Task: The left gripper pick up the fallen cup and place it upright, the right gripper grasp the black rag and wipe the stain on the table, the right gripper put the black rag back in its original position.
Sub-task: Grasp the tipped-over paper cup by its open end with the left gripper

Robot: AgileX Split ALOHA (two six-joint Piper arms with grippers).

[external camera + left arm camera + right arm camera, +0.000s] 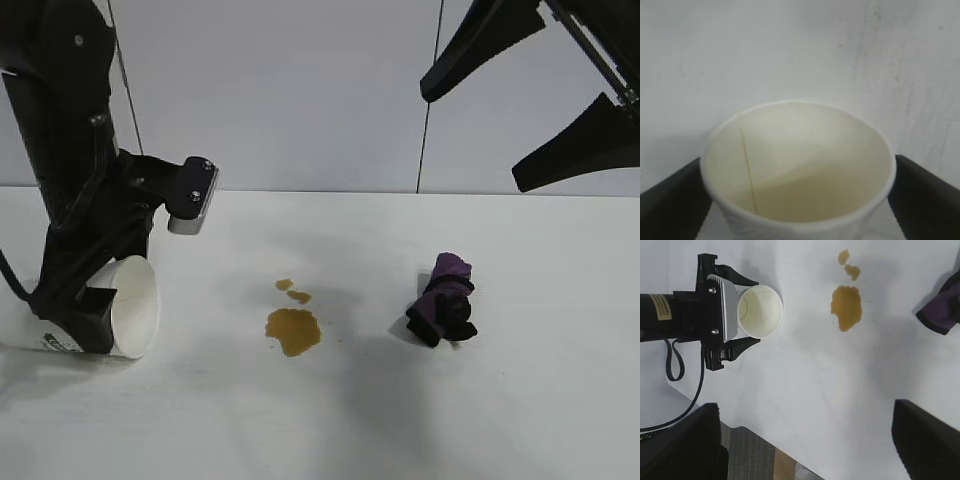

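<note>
- One white cup [132, 308] lies tipped at the desk's [500, 420] left edge, between the wide-open left hand's [737, 315] fingers.
- One stain [293, 330], two drops; one rag [443, 300] to its right.
- Right hand [520, 110] open above.

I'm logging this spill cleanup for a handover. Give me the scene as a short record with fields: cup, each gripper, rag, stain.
cup: white paper cup lying on its side on the table, mouth toward the stain
left gripper: lowered over the cup, open fingers on either side of it, not closed on it
right gripper: raised above the rag's side of the table, open, holding nothing
black rag: bunched black and purple, untouched, apart from the stain
stain: amber-brown blotch with two small drops beside it, not yet wiped
</note>
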